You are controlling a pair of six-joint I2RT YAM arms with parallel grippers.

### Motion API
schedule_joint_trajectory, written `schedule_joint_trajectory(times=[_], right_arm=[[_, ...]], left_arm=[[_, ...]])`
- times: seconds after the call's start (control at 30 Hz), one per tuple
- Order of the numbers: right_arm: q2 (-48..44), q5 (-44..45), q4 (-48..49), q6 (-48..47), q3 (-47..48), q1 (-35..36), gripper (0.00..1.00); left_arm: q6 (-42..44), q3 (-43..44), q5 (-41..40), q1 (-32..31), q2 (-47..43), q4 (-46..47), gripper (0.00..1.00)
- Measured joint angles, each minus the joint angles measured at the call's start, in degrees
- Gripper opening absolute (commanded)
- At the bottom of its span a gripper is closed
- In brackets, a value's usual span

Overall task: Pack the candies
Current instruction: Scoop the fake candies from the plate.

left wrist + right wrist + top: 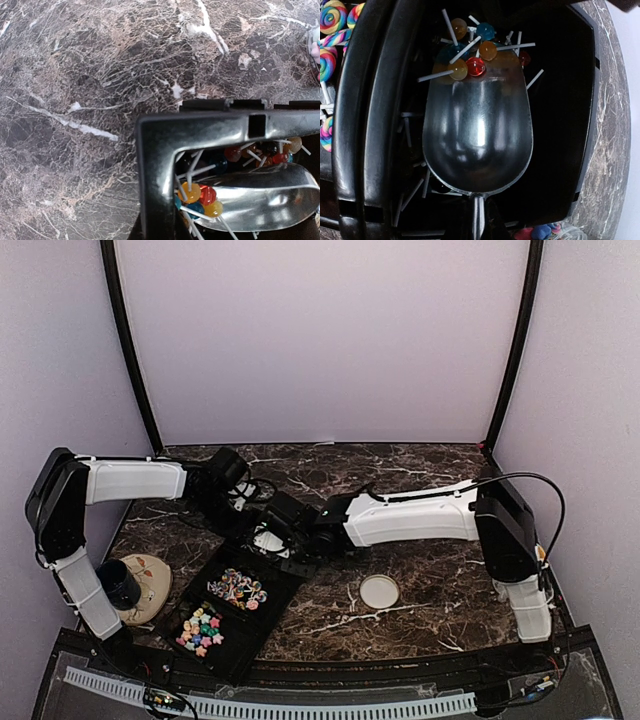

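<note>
A: Right gripper (295, 532)?

B: Clamped on the handle of the metal scoop (477, 125). The fingertips show at the bottom edge of the shot. The bowl runs straight out ahead of them.

A: Candies?

B: Ball lollipops (470, 65) heaped at the scoop's far lip, dead ahead of the fingers, in the end compartment of the black tray (365, 125). Sticks point every way.

A: Left gripper (250, 508)?

B: Closed, apparently pinching the tray's corner rim, with the pile off to one side. The right arm is nearer, so I judge the next move a forward push along the scoop's axis.
</note>
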Motion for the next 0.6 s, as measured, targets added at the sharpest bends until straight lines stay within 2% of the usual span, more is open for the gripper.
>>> schedule_joint_trajectory(times=[0.37,0.6], right_arm=[[-10.80,-8.50,19.43,4.87,-21.22,-4.13,0.00],[-14.71,-9.73,23.19,5.49,-27.91,-4.39,0.00]], left_arm=[[0.04,0.00,0.28,-0.61,0.00,0.39,0.00],[0.02,0.00,0.33,-0.33,0.00,0.37,0.00]])
